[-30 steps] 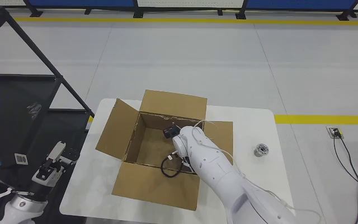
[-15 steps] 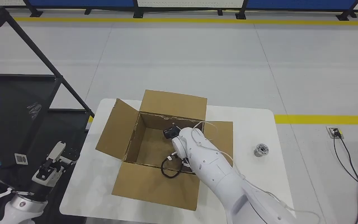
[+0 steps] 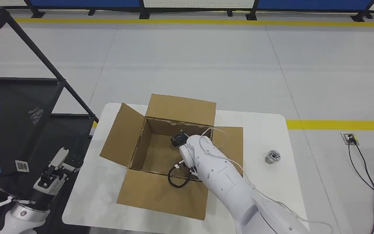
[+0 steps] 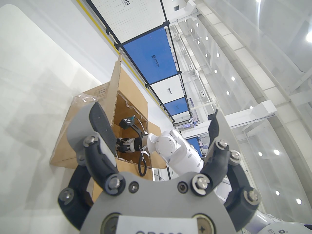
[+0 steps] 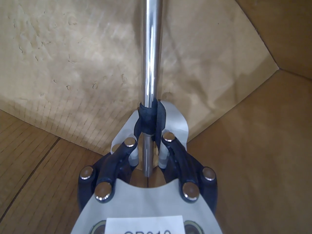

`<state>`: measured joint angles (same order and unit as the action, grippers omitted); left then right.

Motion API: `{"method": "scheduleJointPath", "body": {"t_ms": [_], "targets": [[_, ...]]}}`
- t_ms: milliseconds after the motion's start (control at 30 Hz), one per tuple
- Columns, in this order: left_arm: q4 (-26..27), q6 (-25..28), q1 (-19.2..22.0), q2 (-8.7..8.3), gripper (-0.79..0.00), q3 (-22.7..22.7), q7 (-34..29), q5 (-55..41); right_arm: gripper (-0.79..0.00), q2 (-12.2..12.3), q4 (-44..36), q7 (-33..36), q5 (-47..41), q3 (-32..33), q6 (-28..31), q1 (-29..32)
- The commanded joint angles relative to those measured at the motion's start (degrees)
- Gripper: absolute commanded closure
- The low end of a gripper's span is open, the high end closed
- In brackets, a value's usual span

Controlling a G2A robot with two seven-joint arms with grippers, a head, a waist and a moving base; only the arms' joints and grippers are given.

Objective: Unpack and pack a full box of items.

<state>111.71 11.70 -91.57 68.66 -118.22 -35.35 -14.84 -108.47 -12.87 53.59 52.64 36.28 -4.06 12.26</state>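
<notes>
Right gripper: you're pinching the metal rod tight, deep inside the cardboard box, probably to draw it out lengthwise.
Rod: pointing toward an inner wall, near a corner; contact unclear.
Left gripper: you're holding it spread wide and empty, off the table's left edge, likely keeping clear.
Room: flaps are splaying outward; walls are crowding the wrist, so you're likely needing a straight lift.
Small metal part: sitting right of the box, well apart.
</notes>
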Motion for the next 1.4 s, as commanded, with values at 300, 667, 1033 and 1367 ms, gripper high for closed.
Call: {"method": "scheduleJointPath", "body": {"t_ms": [300,667,1033,1367], "targets": [[0.00,0.00,0.00,0.00,-0.785,0.00,0.00,0.00,0.000,1.11,-2.07,-3.26,-3.13,2.72,7.39,-0.96],[0.00,0.00,0.00,0.00,-0.785,0.00,0.00,0.00,0.000,4.71,-13.91,-6.29,-2.45,5.70,15.37,1.59],[0.00,0.00,0.00,0.00,-0.785,0.00,0.00,0.00,0.000,14.17,-56.71,5.80,10.08,17.99,10.38,19.07],[0.00,0.00,0.00,0.00,-0.785,0.00,0.00,0.00,0.000,19.13,-105.48,25.39,31.36,29.21,3.62,41.26]]}}
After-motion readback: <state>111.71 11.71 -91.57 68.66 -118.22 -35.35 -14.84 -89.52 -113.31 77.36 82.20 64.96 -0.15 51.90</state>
